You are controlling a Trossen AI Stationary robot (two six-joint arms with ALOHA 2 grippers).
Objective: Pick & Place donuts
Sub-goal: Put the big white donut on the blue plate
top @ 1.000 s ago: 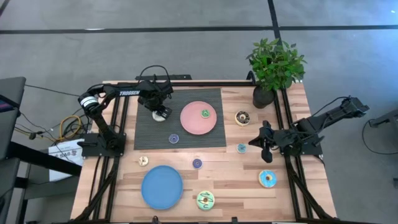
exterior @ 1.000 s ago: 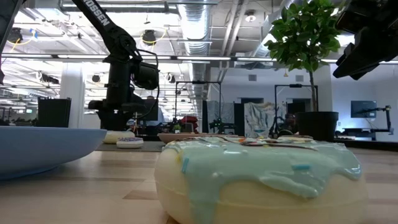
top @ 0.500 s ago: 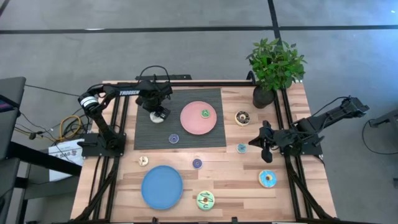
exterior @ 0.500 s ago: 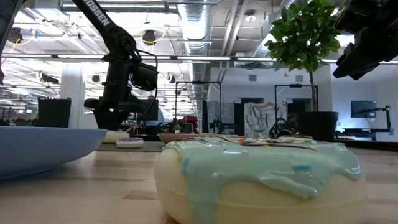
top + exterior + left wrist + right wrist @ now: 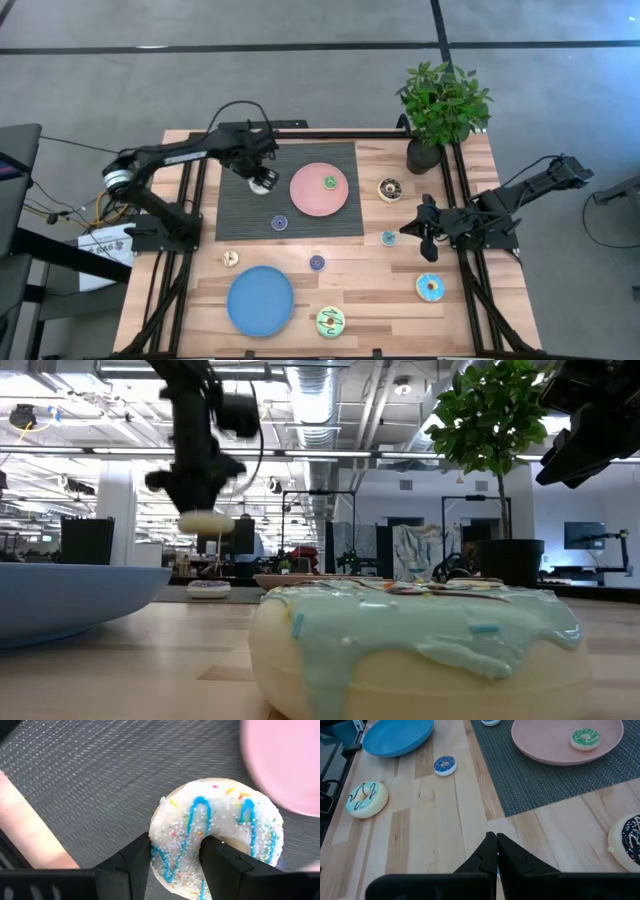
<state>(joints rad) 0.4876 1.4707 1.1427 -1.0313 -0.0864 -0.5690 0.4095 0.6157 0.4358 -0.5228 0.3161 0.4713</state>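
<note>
Left gripper (image 5: 262, 180) grasping a white donut (image 5: 215, 835) with blue drizzle, lifted clear of the dark mat (image 5: 240, 215), upper centre-left of the high view, just left of the pink plate (image 5: 312, 195); in the low view the donut hangs in the air at upper left; a green donut (image 5: 329, 182) lies on the pink plate; right gripper (image 5: 424, 228) waits at right of the table, fingers clenched, a teal donut (image 5: 388, 238) just beside it; blue plate (image 5: 260, 300) sits lower left.
</note>
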